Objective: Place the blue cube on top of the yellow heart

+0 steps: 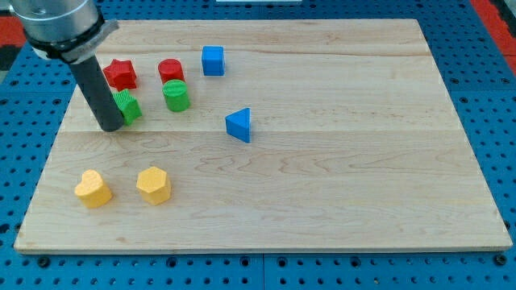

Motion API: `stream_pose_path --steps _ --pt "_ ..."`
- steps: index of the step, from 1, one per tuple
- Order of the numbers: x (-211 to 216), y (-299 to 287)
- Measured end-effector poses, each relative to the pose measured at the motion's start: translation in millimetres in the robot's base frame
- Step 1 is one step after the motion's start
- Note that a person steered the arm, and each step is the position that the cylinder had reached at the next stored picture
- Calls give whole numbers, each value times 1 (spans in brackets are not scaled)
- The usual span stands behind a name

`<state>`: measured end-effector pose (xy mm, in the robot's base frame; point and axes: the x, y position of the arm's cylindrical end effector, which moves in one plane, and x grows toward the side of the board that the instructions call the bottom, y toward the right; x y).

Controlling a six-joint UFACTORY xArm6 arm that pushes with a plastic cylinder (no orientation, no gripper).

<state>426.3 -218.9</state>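
Observation:
The blue cube [213,60] sits near the view's top, left of centre. The yellow heart [93,188] lies at the lower left of the board. My tip [111,127] rests on the board at the left, touching the left side of a green star-shaped block [127,106]. The tip is far left of and below the blue cube, and above the yellow heart. The rod rises up and left to the arm's grey body at the top left corner.
A red star [120,74] and a red cylinder [171,70] lie near the top left. A green cylinder [176,96] sits below the red one. A blue triangular block [239,125] lies near the centre. A yellow hexagonal block [153,185] sits right of the heart. The wooden board [363,161] rests on a blue pegboard.

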Motion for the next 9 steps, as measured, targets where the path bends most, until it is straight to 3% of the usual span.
stream_pose_path --steps 2,3,4,5,6,9 --pt "-18 4" --pt "1 15" --pt "3 75" --pt "-34 128" --pt "-42 196" --pt "46 204"
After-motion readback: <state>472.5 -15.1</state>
